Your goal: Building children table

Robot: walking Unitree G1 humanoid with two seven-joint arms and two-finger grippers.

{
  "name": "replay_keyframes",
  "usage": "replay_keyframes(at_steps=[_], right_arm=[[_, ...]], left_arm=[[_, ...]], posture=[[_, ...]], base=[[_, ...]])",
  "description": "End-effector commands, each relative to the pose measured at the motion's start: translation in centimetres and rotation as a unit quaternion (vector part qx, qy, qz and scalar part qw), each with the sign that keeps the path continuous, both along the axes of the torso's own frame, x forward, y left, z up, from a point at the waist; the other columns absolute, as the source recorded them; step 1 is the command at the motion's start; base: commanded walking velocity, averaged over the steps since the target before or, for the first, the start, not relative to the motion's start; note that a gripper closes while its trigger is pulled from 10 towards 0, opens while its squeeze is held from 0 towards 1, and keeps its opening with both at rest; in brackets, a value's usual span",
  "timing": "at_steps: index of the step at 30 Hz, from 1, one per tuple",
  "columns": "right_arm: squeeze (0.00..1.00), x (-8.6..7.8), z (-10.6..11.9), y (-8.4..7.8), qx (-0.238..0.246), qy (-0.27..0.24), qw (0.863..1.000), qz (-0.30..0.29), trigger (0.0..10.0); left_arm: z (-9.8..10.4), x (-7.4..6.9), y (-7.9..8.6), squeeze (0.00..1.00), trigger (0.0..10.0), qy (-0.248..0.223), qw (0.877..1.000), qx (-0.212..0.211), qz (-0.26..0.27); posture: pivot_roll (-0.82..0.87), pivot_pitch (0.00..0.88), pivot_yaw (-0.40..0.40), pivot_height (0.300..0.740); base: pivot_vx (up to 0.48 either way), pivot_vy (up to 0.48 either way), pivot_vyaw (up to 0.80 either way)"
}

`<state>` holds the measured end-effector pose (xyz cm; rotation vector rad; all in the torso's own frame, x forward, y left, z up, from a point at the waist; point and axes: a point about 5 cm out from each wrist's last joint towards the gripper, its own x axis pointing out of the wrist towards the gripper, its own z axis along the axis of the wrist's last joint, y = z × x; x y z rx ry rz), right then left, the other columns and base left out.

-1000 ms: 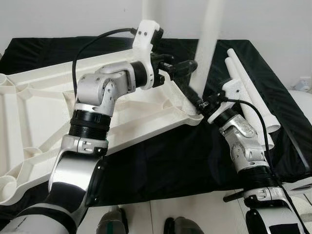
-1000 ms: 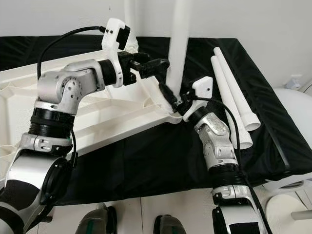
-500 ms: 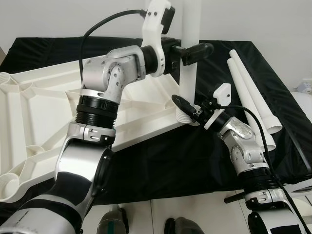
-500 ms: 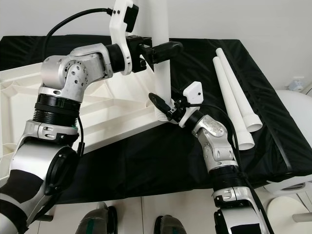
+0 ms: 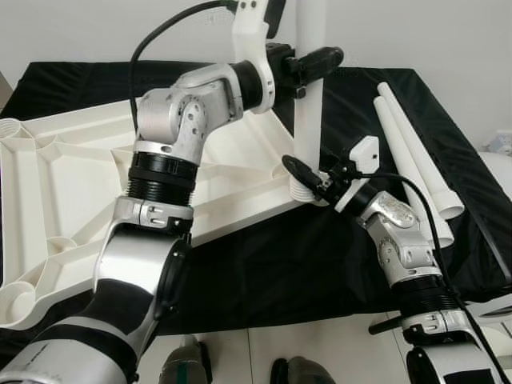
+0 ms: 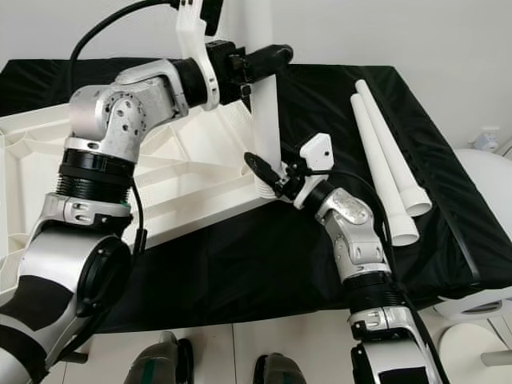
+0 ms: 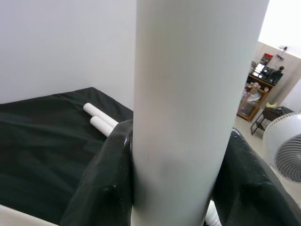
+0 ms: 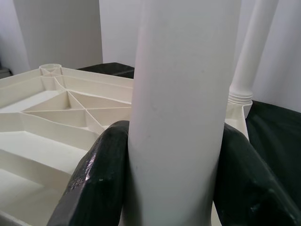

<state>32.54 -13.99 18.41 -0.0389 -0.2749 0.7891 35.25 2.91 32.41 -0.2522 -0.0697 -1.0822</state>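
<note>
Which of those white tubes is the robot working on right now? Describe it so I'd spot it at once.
Start at the big white tabletop lying upside down on the black cloth. At its near right corner one white leg stands upright, gripped high by the left gripper and low by the right gripper. Two spare legs lie flat.

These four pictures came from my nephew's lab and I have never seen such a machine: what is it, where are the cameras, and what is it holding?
It is a humanoid robot with two silver arms, each ending in a black two-fingered pincer. The two wide pictures come from cameras in its head, looking down; the two close-ups come from cameras on its wrists. On the black cloth lies an upturned white tabletop, with two spare legs beside it. Both pincers grip one upright white leg at the tabletop's corner: the left pincer high up, the right pincer near its foot. Another leg stands behind.
</note>
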Motion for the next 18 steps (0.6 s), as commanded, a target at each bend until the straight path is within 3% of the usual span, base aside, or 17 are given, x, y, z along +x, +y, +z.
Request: replay_keyframes(at_steps=[1,5,6,7,13,14,17,18], right_arm=[[0.00,-0.1,-0.1,-0.2,0.005,0.006,1.000,-0.010,10.0],[0.00,-0.1,-0.1,-0.2,0.013,0.011,1.000,-0.011,10.0],[0.98,0.0,0.2,-0.2,0.025,0.014,1.000,-0.013,10.0],[1.00,0.0,0.4,-0.2,0.036,0.015,0.999,-0.011,10.0],[1.00,0.4,1.2,-0.2,0.039,-0.006,0.998,-0.056,10.0],[0.58,0.5,1.4,-0.1,0.040,-0.005,0.997,-0.067,10.0],[0.58,0.6,1.4,0.0,0.040,-0.003,0.997,-0.073,10.0],[0.00,1.2,1.6,0.3,0.026,-0.009,0.991,-0.133,10.0]], left_arm=[[0.3,-0.3,-0.5,0.00,0.0,-0.010,1.000,-0.003,-0.011],[0.5,-0.3,-0.6,0.00,0.0,-0.022,1.000,0.006,0.002],[0.5,-0.3,-0.8,0.00,5.1,-0.034,0.999,0.015,0.013],[0.5,-0.3,-0.9,0.00,10.0,-0.048,0.998,0.032,0.030],[1.1,-0.5,-1.3,0.00,10.0,-0.078,0.994,0.049,0.065],[1.3,-0.5,-1.3,0.00,10.0,-0.089,0.991,0.057,0.081],[1.5,-0.5,-1.4,0.00,10.0,-0.097,0.989,0.063,0.092],[2.0,-0.5,-1.4,0.00,10.0,-0.124,0.981,0.081,0.126]], posture=[[-0.01,0.051,-0.037,0.740],[-0.01,0.047,-0.038,0.740],[-0.01,0.046,-0.037,0.740],[-0.01,0.044,-0.037,0.740],[-0.01,0.043,-0.038,0.740],[-0.01,0.043,-0.039,0.740],[-0.01,0.043,-0.039,0.740],[0.00,0.047,-0.039,0.740]], base=[[0.000,0.000,0.00],[0.000,0.000,0.00],[0.000,0.000,0.00],[0.000,0.000,0.00],[0.000,0.000,0.00],[0.000,0.000,0.00],[0.000,0.000,0.00],[0.000,0.000,0.00]])
